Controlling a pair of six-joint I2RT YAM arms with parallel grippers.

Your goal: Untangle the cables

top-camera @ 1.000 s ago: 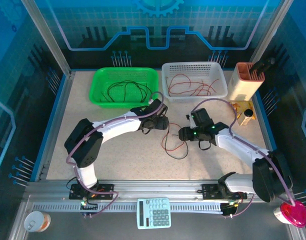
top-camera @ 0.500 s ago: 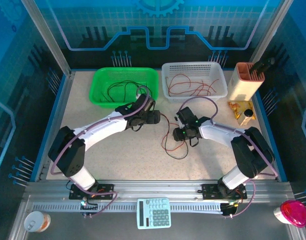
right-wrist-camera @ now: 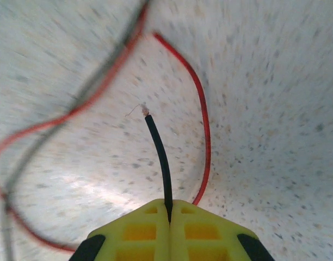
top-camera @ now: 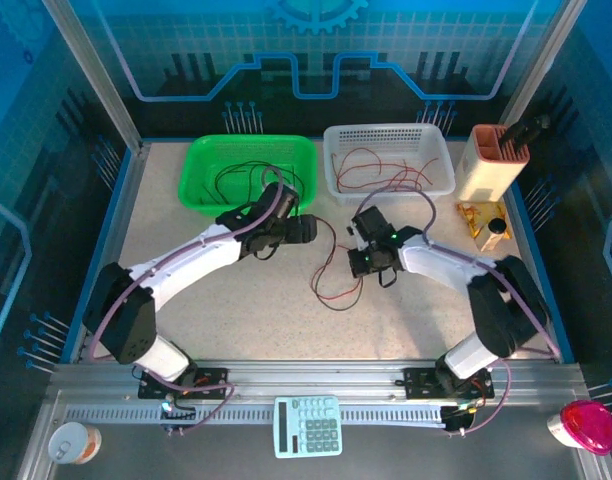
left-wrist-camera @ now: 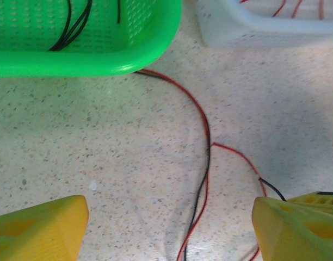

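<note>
A loose tangle of thin red and black cables (top-camera: 331, 282) lies on the speckled table between the two arms. In the right wrist view my right gripper (right-wrist-camera: 170, 209) is shut on a black cable (right-wrist-camera: 158, 157), whose bare end sticks out past the yellow fingertips; a red cable (right-wrist-camera: 202, 119) curves beside it. In the top view the right gripper (top-camera: 355, 262) sits at the tangle's right edge. My left gripper (left-wrist-camera: 169, 231) stands open well above the table, and a red and a black cable (left-wrist-camera: 204, 163) run side by side between its yellow fingers (left-wrist-camera: 41, 228). From above, the left gripper (top-camera: 311, 230) hovers near the green basket.
A green basket (top-camera: 201, 185) with black cables and a white basket (top-camera: 441, 185) with red cables stand at the back. A beige holder (top-camera: 491, 160) and a yellow packet (top-camera: 484, 218) sit at the right. A calculator (top-camera: 307, 425) lies on the front rail.
My right gripper has closed on the black cable's end. The left arm has reached further back toward the green basket, opening a little more. The tangle has shifted slightly left.
</note>
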